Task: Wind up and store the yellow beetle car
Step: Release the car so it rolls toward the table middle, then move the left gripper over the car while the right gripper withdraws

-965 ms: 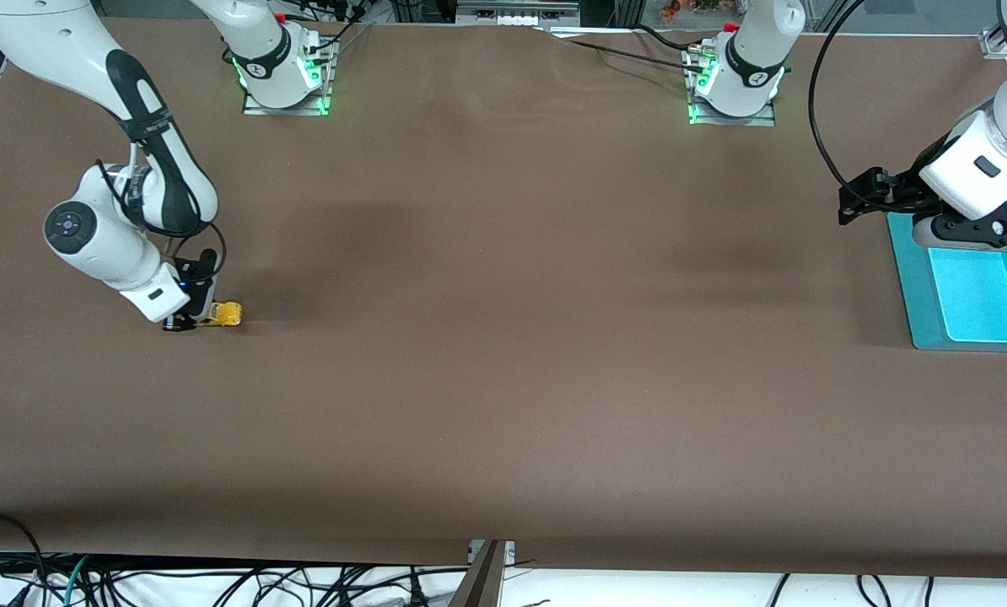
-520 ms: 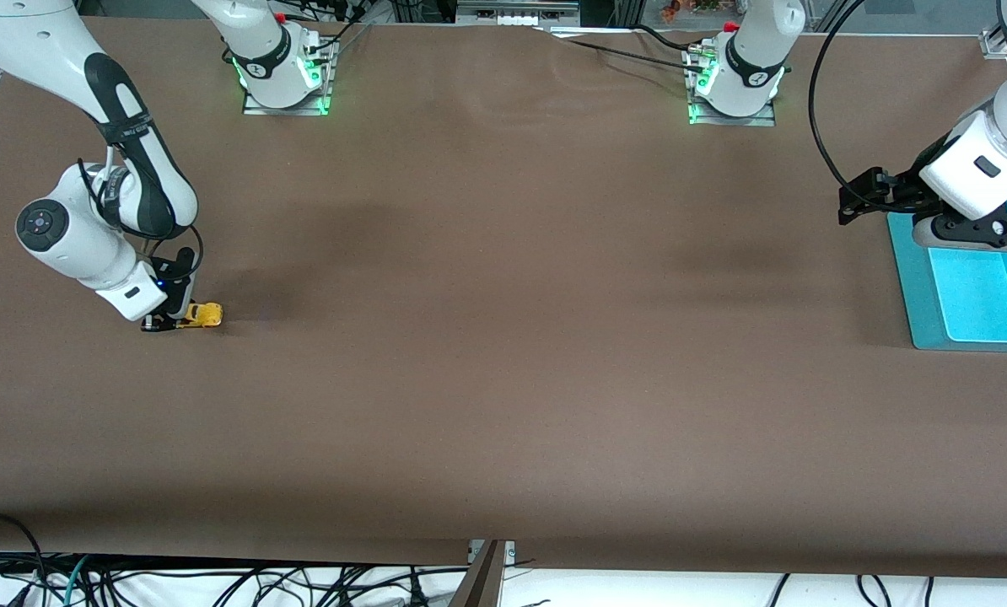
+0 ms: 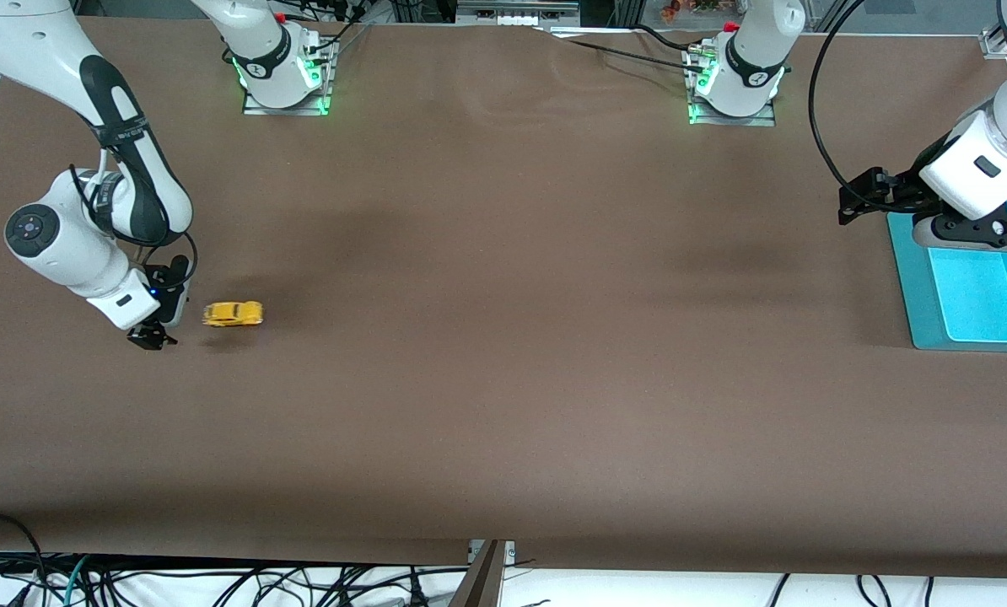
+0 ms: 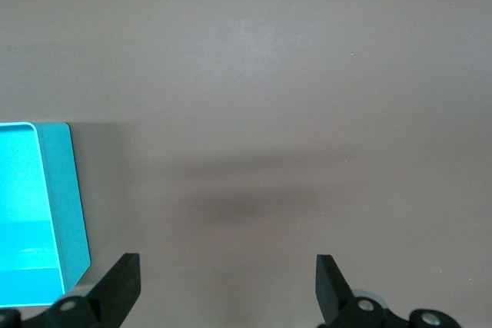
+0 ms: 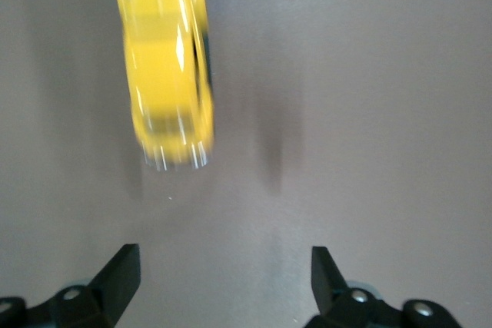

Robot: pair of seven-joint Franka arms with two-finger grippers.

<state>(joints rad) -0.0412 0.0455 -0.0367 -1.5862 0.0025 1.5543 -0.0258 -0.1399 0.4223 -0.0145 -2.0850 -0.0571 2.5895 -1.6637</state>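
Observation:
The yellow beetle car stands on the brown table near the right arm's end, free of any grip. In the right wrist view the car is blurred by motion, ahead of the fingertips. My right gripper is open and empty, low over the table just beside the car, toward the right arm's end. My left gripper is open and empty, hovering beside the teal bin at the left arm's end. The bin's corner shows in the left wrist view.
The two arm bases stand along the table's edge farthest from the front camera. Cables hang below the table's near edge. Bare brown table lies between the car and the bin.
My right gripper dragged the car toward the right arm's end, then opened and let it go. The car has rolled away toward the left arm's end. The left arm has not moved.

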